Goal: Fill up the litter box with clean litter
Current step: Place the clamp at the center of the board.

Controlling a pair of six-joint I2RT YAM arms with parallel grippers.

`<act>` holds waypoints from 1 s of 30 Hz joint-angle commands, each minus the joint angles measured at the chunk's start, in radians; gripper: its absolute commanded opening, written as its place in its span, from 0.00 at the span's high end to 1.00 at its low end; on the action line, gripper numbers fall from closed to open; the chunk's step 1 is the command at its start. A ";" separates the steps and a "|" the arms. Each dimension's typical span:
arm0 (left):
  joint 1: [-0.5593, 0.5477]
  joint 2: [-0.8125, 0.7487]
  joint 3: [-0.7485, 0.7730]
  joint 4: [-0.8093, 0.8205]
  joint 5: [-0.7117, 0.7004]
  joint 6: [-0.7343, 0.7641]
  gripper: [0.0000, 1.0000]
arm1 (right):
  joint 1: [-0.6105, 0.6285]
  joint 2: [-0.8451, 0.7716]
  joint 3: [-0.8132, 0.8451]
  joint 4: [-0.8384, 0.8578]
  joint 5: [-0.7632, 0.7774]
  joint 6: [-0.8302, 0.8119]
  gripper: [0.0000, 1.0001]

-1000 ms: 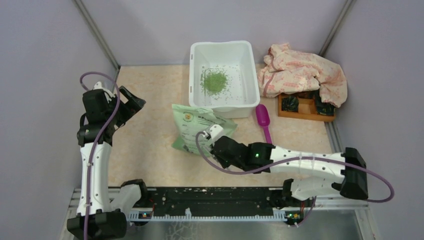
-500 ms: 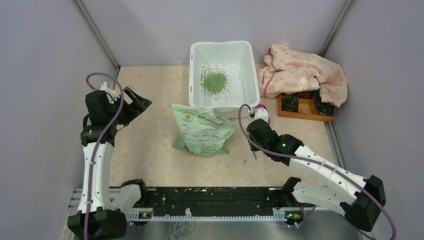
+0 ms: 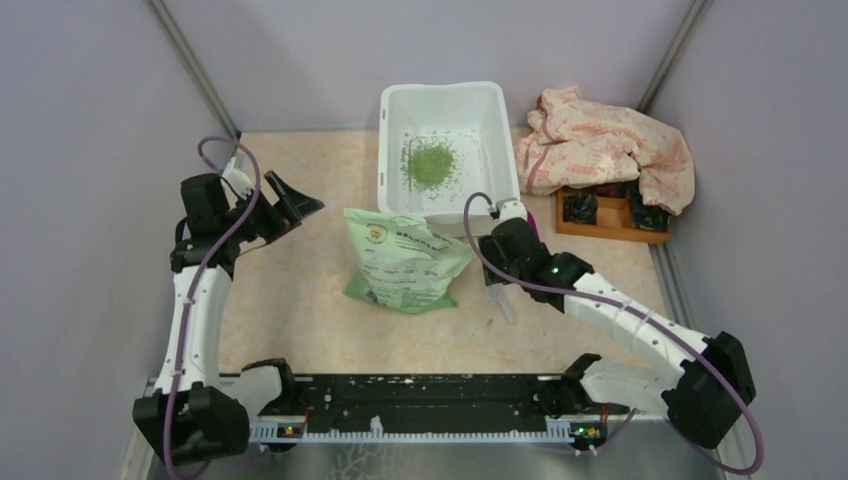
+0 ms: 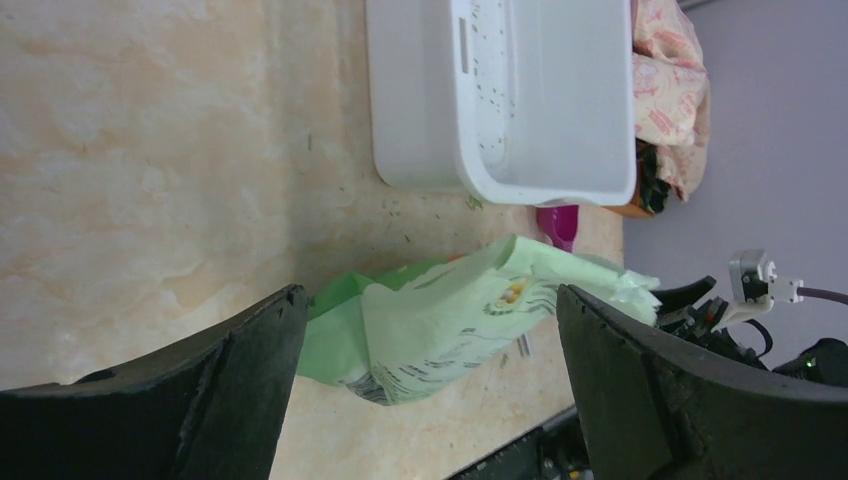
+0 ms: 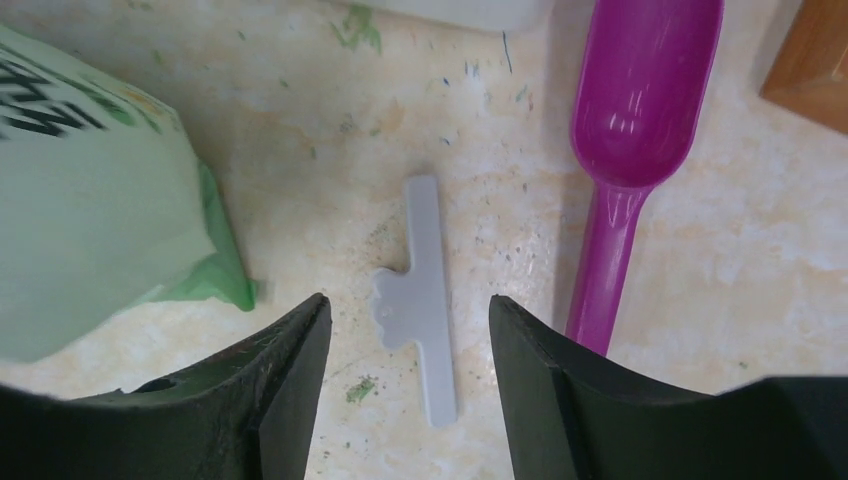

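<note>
— Right arm has swung off the bag point(image 3: 405, 258) since a second ago, and the right tool point(image 5: 405, 305) now hangs over bare tabletop point(image 3: 300, 290) at the bag's 3 o'clock.
— Clenched on anything?
— No, released. Its jaws stand apart, and a grey clip point(image 5: 428, 300) lies flat on the tabletop between them, touching neither finger.
— And the scoop?
— The pink scoop point(image 5: 640, 110) lies just at the clip's 3 o'clock, its bowl toward 12 o'clock.
— What about the other side?
— The left tool point(image 4: 425, 295) is spread wide and holds nothing. It sits at the bag's 9 o'clock, well apart from it, a little nearer than before.
— Where is the litter box?
— The litter box point(image 3: 388, 150) stands at the tabletop's 12 o'clock, just behind the bag. The clean litter point(image 3: 429, 163) makes a small green pile near its middle, with loose grains scattered over its floor.
— Anything else?
— A crumpled cloth point(image 3: 600, 150) at 2 o'clock, draped over the far part of a wooden tray point(image 3: 610, 232) beside the box
</note>
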 commanded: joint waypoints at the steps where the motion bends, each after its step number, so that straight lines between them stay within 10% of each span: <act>1: 0.007 0.052 0.141 -0.079 0.088 -0.049 0.01 | -0.008 -0.096 0.122 0.040 -0.057 -0.110 0.40; 30: -0.006 -0.064 -0.021 0.095 0.133 -0.242 0.01 | -0.008 -0.368 0.181 -0.208 -0.241 0.013 0.33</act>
